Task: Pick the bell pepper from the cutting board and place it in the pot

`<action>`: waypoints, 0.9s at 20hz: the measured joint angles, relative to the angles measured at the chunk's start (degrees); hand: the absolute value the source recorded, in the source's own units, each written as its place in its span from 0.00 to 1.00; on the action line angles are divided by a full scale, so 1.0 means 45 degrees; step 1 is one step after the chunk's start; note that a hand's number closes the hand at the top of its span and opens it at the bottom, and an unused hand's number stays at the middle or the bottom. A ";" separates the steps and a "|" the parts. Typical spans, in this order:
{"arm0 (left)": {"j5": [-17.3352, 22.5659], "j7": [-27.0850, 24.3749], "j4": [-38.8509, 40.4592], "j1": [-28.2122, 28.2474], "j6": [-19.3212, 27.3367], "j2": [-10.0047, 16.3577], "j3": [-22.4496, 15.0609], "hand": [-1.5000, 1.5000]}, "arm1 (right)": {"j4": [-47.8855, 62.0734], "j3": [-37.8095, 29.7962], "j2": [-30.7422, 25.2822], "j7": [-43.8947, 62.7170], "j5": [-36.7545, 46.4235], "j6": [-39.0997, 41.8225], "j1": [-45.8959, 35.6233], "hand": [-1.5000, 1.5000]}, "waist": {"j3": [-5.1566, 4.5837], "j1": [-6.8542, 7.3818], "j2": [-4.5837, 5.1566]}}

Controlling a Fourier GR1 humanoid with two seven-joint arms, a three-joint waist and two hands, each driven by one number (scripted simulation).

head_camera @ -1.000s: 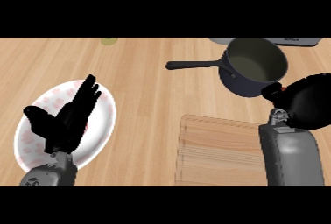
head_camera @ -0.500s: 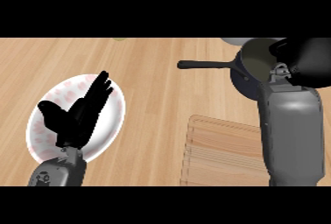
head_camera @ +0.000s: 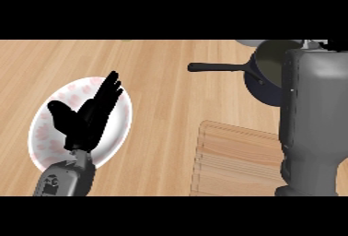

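The left hand [head_camera: 85,122] hangs over the white, pink-patterned plate [head_camera: 42,145] at about 8 o'clock in the head view. Its fingers are straight and apart, pointing toward 1 o'clock, and they hold nothing. The right forearm [head_camera: 312,115] rises along the 3 o'clock edge and runs out of view at the top, so the right hand does not show and its state cannot be told. Beneath that forearm, at 2 o'clock, sits the dark pot [head_camera: 262,85], partly covered, its handle [head_camera: 217,67] pointing to 9 o'clock. The wooden cutting board [head_camera: 231,161] lies at 5 o'clock on the wood counter [head_camera: 170,92]. The bell pepper is hidden from view, so where it lies cannot be told.
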 measured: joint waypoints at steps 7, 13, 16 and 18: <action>0.0119 0.0108 0.0023 -0.0192 -0.0036 0.0071 0.0165 0.50 | 0.1648 -0.1847 -0.0003 0.0028 -0.0267 -0.0259 -0.0732 1.00 | 0.0026 -0.0015 0.0030; 0.0087 -0.0008 0.0129 -0.0238 -0.0048 0.0016 0.0119 0.50 | 0.1671 -0.3660 -0.0008 0.0139 -0.1323 -0.1435 -0.0766 0.00 | 0.0061 0.0036 0.0100; 0.0031 -0.0055 0.0105 -0.0248 -0.0030 -0.0079 -0.0007 0.50 | 0.1636 -0.4239 -0.0003 0.0133 -0.1941 -0.2169 -0.0801 0.00 | 0.0070 0.0106 0.0090; -0.0024 -0.0042 0.0124 -0.0310 0.0051 -0.0126 -0.0018 0.50 | 0.1553 -0.4355 0.0000 0.0090 -0.2123 -0.2735 -0.0762 0.00 | 0.0069 0.0104 0.0089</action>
